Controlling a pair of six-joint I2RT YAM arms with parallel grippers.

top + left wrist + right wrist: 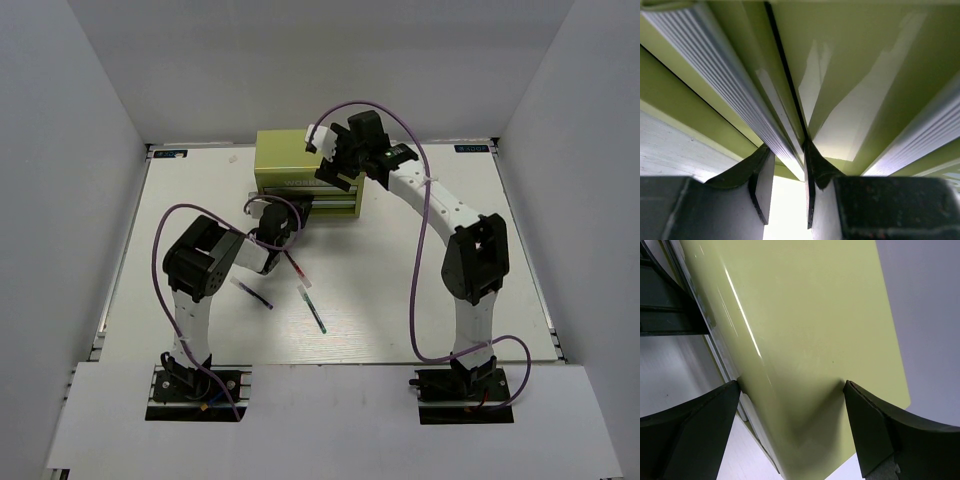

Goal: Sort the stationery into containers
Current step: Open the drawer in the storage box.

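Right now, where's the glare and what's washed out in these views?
Left wrist: broad white reflections across the tool chest, table between the left fingers blown out. Right wrist: one thin glare streak on the tool chest, right fingers dark. Top external: even light, soft shadows.

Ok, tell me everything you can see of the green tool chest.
The tool chest is a boxy olive-green case of glossy painted metal, upright at the table's far middle. Its front, facing the arms, shows ribbed silver strips. The left pincer appears to pinch one of them, a drawer pull. The right pincer hangs spread wide over the chest's top right corner, contact unclear.
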